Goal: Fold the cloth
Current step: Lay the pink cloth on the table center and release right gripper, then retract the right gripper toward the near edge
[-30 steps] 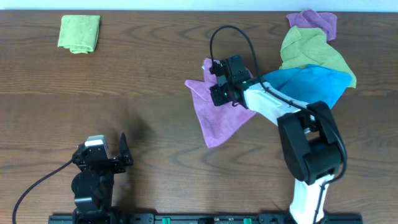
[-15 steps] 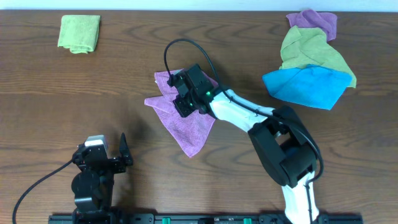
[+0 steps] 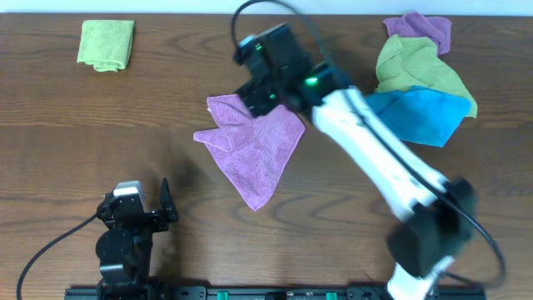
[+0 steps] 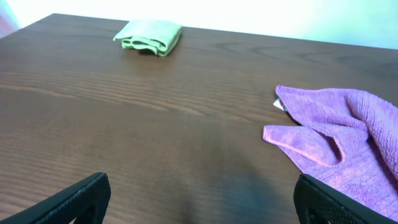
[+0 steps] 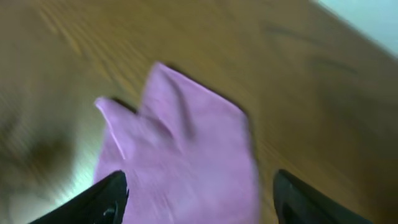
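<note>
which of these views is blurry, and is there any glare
Right wrist view: blurred throughout, the cloth soft-edged. Overhead view: the right arm is smeared, while the cloth and table are sharp. Left wrist view: sharp, with a washed-out white band along the top and a pale sheen on the far table.

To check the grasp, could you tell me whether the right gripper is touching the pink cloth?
Apart: the right wrist view shows the right gripper open and empty, the cloth lying on the table beyond it.
</note>
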